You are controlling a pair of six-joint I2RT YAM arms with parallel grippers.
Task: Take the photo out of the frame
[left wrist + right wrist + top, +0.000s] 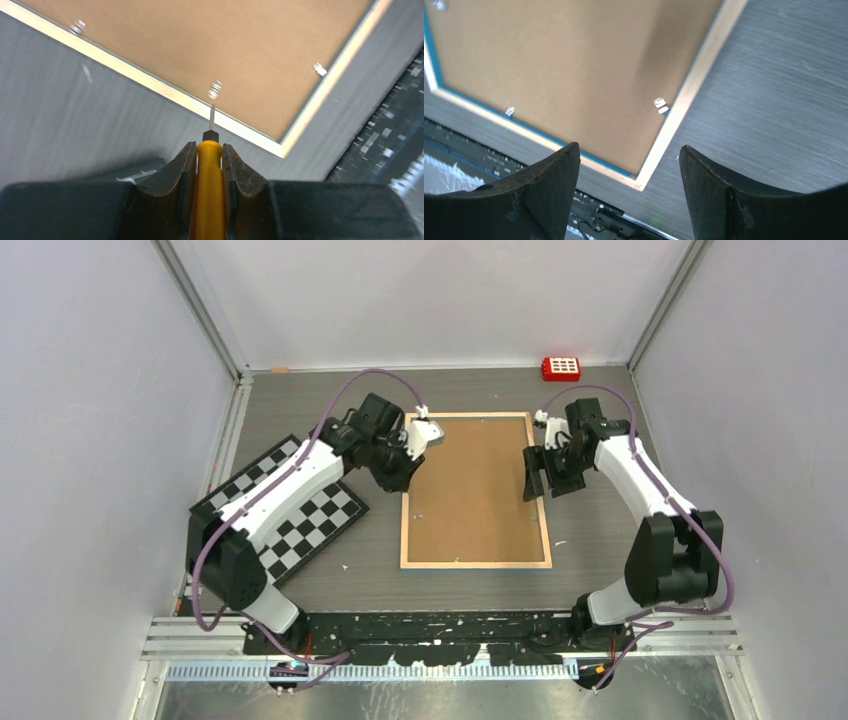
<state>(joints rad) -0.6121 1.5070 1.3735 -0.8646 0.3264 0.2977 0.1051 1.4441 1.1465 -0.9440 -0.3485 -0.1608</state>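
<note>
Left pincer (209, 148), clamped on a yellow-handled screwdriver (209, 200), aims the blade straight ahead at a clip (215, 89) on the frame (210, 45); right pincer (629, 156) spread wide, empty.

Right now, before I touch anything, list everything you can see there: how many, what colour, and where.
frame: one, brown back facing up, light wood edge, thin blue border, flat at the table's middle
clips: several, silver, along the edges of the frame's back
chequered board: one, black and white, left of the frame
small box: one, red with white squares, far edge of the table
screwdriver: one, orange handle, in the left tool, tip pointing at a clip
table: one, grey
left tool: one, black, shut on the screwdriver, at the frame's left edge
right tool: one, black, open, at the frame's right edge
</note>
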